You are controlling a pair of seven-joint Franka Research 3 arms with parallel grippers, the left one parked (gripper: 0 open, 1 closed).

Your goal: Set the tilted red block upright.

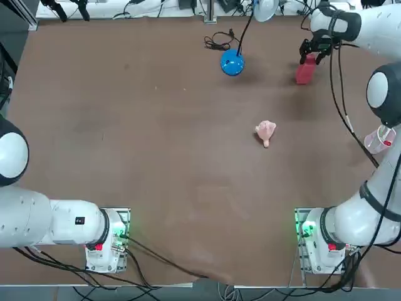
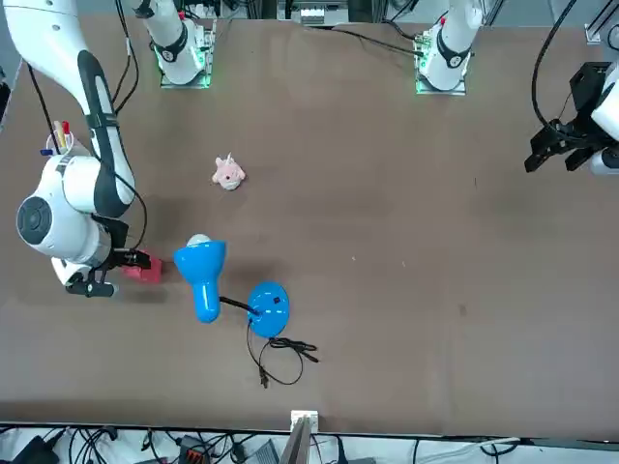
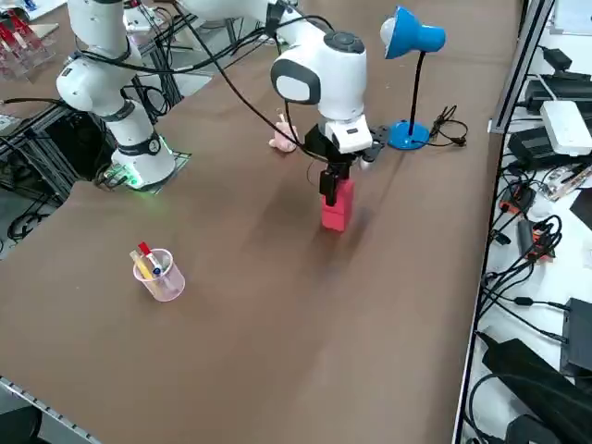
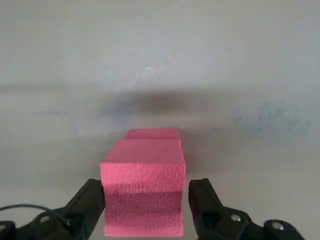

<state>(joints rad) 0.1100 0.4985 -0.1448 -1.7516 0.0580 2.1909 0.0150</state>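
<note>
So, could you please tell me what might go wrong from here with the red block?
1. The red block stands upright with the right end effector open, one finger on each side of its top; a sideways drift while lifting away could tip it.
2. The wrist view shows narrow gaps, so a finger may drag the foam-like surface.
3. The blue lamp stands nearby; a wide retreat might clip it.

The right arm (image 3: 319, 69) was glossy white with rounded joints and dark grey bands between segments; black cables trailed along it; its base (image 1: 316, 235) glowed green with a red mark; the right gripper (image 4: 145, 205) had black fingers (image 4: 87, 205) with small silver screws.
</note>
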